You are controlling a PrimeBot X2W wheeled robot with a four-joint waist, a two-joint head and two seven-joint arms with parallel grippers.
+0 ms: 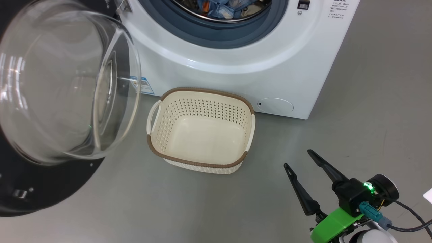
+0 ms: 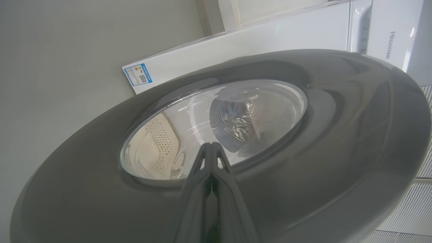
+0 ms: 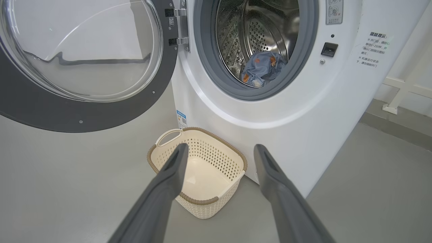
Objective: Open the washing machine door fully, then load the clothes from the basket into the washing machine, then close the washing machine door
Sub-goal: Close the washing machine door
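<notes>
The washing machine [image 1: 236, 67] stands with its door [image 1: 33, 192] swung wide to the left, glass bowl [image 1: 64, 87] bulging toward me. Light blue clothes [image 3: 261, 67] with orange prints lie in the steel drum [image 3: 256, 30], also visible as clothes [image 1: 222, 8] from above. The basket [image 1: 199, 164] sits empty on the floor before the machine. My right gripper [image 1: 297, 158] is open, low and right of the basket [image 3: 199, 200], holding nothing. My left gripper [image 2: 211, 145] is shut, tips close to the door's outer face [image 2: 337, 135] at the glass edge; whether it touches is unclear.
Grey floor lies all around the basket. A blue label [image 2: 138, 74] marks the machine's side. A white Hisense appliance [image 2: 391, 44] stands beyond the door. A white frame [image 3: 401, 91] runs along the wall right of the machine, and a white scrap [image 1: 428, 195] lies far right.
</notes>
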